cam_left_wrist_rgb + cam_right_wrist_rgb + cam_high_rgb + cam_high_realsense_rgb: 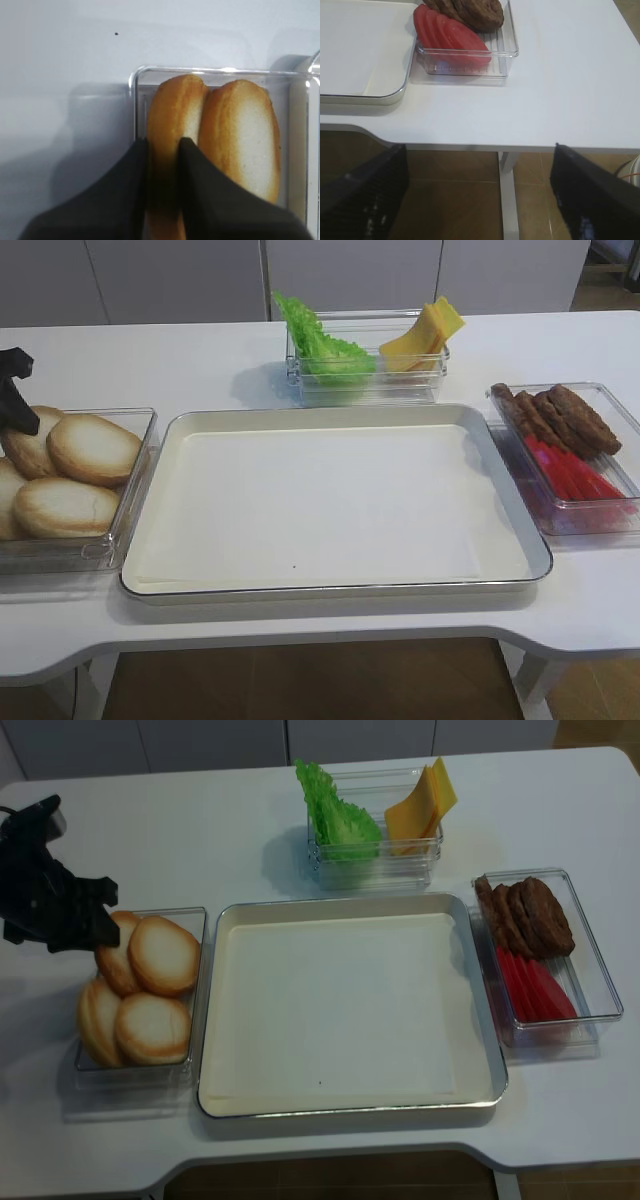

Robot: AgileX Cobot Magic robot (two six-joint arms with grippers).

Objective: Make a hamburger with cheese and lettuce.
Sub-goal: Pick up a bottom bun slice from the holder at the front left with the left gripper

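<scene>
The hamburger so far is only bun halves (160,955) leaning in a clear bin (195,935) at the left of the table, none yet on the central tray (350,1105). In the left wrist view the left gripper (162,150) has its two dark fingers (125,190) pressed against either face of one upright bun half (172,115), with a neighbouring half touching it on the right. A good lift probably goes straight up, so the neighbour is not dragged out, and the squeeze should stay light, since the bread looks soft. The cheese (420,805) and lettuce (335,810) wait in the bin behind the tray. The right gripper (480,200) hangs beyond the table's front edge, jaws wide apart and empty.
</scene>
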